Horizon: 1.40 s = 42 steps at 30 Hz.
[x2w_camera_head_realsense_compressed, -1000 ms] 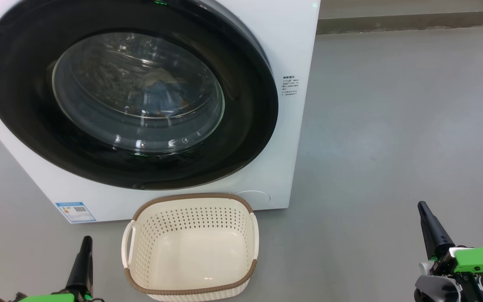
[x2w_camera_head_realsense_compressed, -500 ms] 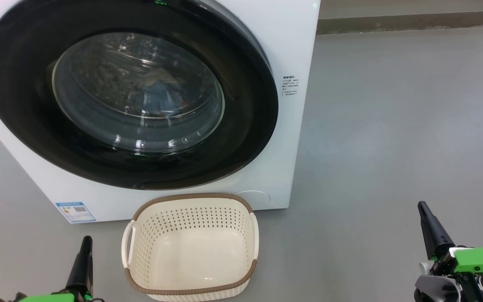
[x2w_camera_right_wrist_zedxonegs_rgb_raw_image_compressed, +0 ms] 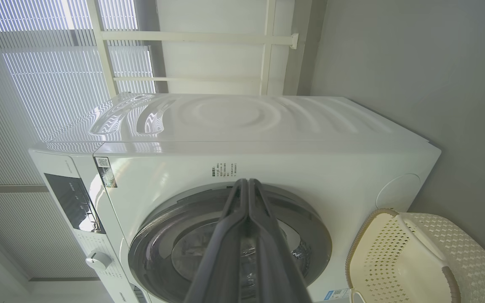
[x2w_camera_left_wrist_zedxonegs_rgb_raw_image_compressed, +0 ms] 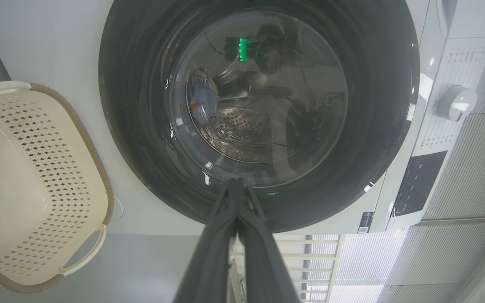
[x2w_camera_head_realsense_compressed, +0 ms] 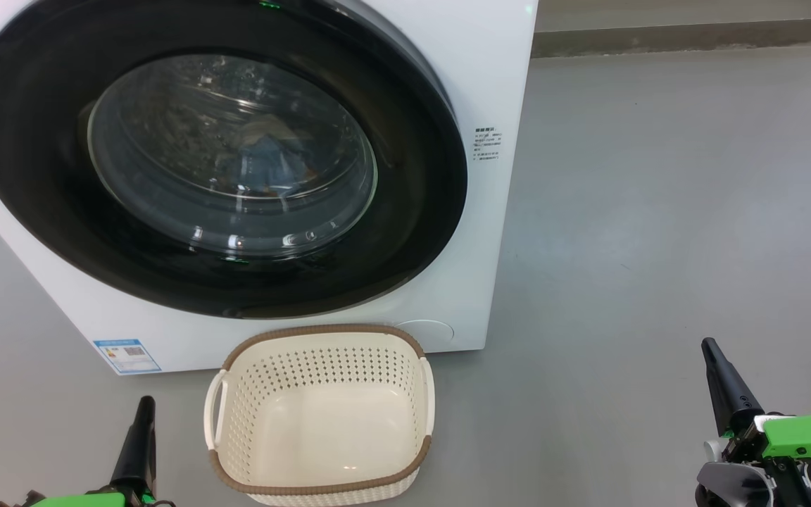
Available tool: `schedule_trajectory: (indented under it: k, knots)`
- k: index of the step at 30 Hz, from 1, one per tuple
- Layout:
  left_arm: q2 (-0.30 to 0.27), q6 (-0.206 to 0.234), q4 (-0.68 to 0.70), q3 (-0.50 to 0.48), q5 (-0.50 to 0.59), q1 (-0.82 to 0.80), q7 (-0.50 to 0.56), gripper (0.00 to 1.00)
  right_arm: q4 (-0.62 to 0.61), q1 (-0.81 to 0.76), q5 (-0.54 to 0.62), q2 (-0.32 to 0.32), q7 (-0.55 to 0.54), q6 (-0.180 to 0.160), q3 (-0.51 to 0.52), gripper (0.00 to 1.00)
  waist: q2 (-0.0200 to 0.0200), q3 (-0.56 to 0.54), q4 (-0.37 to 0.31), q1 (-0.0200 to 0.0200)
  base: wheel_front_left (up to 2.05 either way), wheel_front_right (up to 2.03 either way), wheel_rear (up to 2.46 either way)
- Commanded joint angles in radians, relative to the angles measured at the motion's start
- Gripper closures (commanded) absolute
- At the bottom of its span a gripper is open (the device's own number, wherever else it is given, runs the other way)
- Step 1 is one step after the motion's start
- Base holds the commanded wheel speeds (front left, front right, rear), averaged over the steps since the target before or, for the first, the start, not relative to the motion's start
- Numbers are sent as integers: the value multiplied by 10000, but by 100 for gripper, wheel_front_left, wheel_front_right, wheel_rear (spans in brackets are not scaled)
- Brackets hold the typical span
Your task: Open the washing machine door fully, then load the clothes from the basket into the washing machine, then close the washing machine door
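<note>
Head view: white boxy washer (x2w_camera_head_realsense_compressed: 497,77), glossy black-rimmed glass door (x2w_camera_head_realsense_compressed: 405,232) shut; blue corner label (x2w_camera_head_realsense_compressed: 127,354) unreadable; L gripper (x2w_camera_head_realsense_compressed: 145,403), R gripper (x2w_camera_head_realsense_compressed: 709,346) pinched together.

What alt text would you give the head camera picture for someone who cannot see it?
A white washing machine with its round black-rimmed door shut stands on a grey floor, blue clothes visible through the glass. An empty cream basket sits in front, between the robot's closed left fingers and right fingers.
</note>
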State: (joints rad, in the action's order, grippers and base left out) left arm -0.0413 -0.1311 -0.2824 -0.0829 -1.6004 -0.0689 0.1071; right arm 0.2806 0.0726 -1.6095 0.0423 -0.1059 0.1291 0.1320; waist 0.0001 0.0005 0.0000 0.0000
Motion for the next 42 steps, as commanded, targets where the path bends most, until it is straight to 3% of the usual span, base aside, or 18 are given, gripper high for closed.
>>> schedule_trajectory:
  k: [1,42]
  knots:
    - [-89,4,310,-327,-66,-464,73,100,-301,422,6,94,-68,16,-184,100,-1,0,0,0,0,0,0]
    - [-89,4,312,-325,-68,-463,71,100,-301,423,11,90,-73,16,-178,100,-1,0,0,0,0,0,0]
